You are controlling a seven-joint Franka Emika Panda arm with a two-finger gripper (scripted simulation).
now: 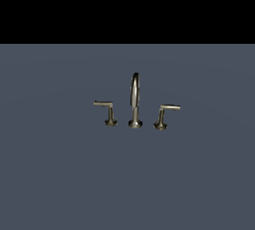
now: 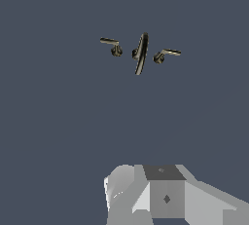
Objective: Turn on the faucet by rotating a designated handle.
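While your gripper (image 2: 160, 195) shows only as a pale grey block at the edge of the wrist view, its fingertips are out of sight, so you cannot tell whether the jaws are spread or pressed together. It holds nothing that you can see, and it does not appear in the exterior view at all.

Moving outward, bare blue-grey floor (image 1: 60, 184) separates the gripper from the faucet (image 1: 134, 102), which stands well apart from it. The faucet is a small brushed-metal set of three pieces in a row: a tall, thin arched spout (image 1: 134, 94) in the middle, with a short handle on each side.

Your target handle (image 1: 108, 110) is on the exterior view's left of the spout. It is a short post with a flared foot and a thin bar on top pointing away from the spout. The other handle (image 1: 164, 116) mirrors it, with its bar pointing to the exterior view's right.

Expect the target handle to be rigid, smooth and probably slippery, turning only about its post. The bar is thin, so push or pinch near its free end for leverage, keeping clear of the spout.
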